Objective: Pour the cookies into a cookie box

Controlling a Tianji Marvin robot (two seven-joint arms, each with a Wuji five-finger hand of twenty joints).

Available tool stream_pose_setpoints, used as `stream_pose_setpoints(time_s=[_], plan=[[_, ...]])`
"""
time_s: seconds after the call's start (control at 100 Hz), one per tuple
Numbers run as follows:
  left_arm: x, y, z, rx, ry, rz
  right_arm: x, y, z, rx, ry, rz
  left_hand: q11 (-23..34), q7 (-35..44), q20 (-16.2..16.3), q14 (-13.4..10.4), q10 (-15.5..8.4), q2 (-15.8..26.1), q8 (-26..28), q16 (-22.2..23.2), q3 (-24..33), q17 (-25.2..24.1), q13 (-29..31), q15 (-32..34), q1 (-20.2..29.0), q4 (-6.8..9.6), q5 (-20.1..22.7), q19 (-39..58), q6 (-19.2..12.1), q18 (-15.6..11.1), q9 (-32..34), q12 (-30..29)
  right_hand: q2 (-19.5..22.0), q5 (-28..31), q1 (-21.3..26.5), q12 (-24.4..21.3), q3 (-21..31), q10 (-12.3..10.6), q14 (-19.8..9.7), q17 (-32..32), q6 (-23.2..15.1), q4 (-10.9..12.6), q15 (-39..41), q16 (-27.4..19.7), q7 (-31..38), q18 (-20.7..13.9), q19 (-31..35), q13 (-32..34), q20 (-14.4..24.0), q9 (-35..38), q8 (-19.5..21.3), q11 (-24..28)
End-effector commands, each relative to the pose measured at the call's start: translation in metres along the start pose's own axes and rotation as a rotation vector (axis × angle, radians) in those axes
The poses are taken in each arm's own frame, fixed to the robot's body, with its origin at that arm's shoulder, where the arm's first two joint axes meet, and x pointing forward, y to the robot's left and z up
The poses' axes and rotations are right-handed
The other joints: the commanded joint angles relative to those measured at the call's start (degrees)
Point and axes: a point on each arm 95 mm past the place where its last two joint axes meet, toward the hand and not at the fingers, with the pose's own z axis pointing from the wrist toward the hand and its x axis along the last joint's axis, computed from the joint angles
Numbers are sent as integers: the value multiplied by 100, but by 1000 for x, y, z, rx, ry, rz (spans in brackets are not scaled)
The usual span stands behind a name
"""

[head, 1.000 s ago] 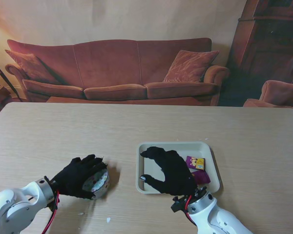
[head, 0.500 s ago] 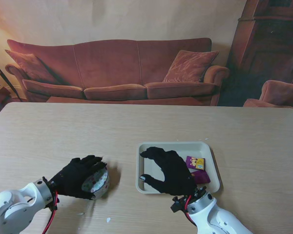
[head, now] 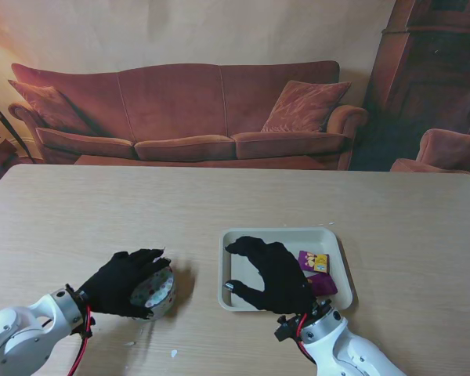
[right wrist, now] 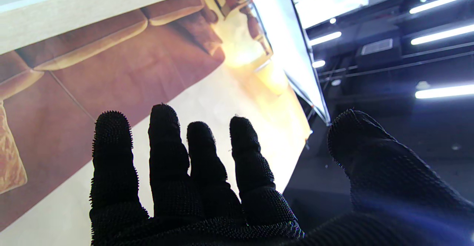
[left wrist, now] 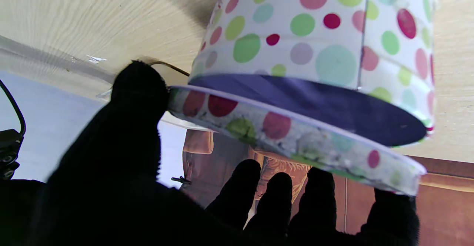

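Fingers of the black-gloved left hand point(head: 119, 282) wrap over a round polka-dot tin point(head: 154, 287), white with green, pink and red spots, and clasp its lid. In the left wrist view the thumb point(left wrist: 139, 90) presses against the lid's rim while the other fingertips point(left wrist: 318, 186) hook its far edge. The spotted lid point(left wrist: 296, 137) is tilted away from the tin's body point(left wrist: 314, 35), leaving a dark gap between them on one side. What the tin holds cannot be seen. The tin stands on the pale wooden table point(head: 219, 196), to the left of the cream rectangular plastic tray point(head: 341, 262) and apart from it.

The black-gloved right hand point(head: 272, 276) hovers over that tray, palm sideways, fingers spread and gripping nothing; the right wrist view shows all four fingers point(right wrist: 166, 150) and the thumb held apart with only air between them. It covers the tray's left and middle part. In the tray, just right of this hand, lie a small purple packet with a yellow picture point(head: 314, 262) and, nearer to me, a darker magenta packet point(head: 323, 283) partly hidden by the hand. A few white crumbs point(head: 173, 353) lie on the table nearer to me than the tin.
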Motion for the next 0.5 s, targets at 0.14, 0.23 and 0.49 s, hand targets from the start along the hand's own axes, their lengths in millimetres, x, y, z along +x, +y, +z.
stream_pose_setpoints(time_s=[0.14, 0.23, 0.49], plan=[[1, 4, 0, -17, 3, -22, 3, -1, -1, 7, -8, 5, 273, 84, 560, 115, 147, 0, -22, 400, 1290, 571, 354, 528, 468, 290, 144, 1899, 182, -891, 66, 222, 152, -4, 119, -30, -101, -85, -90, -23, -95, 206, -215, -40, -27, 14, 21, -70, 0, 26, -44, -94], [1, 4, 1, -10, 5, -26, 2, -1, -1, 7, -9, 5, 324, 83, 721, 141, 162, -33, -30, 519, 1410, 645, 414, 668, 479, 295, 193, 2147, 231, -949, 97, 260, 153, -9, 122, -31, -97, -91, -83, -28, -89, 207, -213, -40, -28, 12, 18, -70, -2, 20, -45, -96], [-1, 1, 1, 32, 3, -31, 2, -1, -1, 9, -10, 4, 410, 109, 951, 165, 188, -46, -37, 699, 1541, 745, 511, 864, 462, 284, 298, 2387, 242, -1024, 180, 301, 158, -13, 119, -29, -100, -89, -82, -27, -94, 205, -211, -41, -25, 15, 20, -73, -2, 20, -45, -92]])
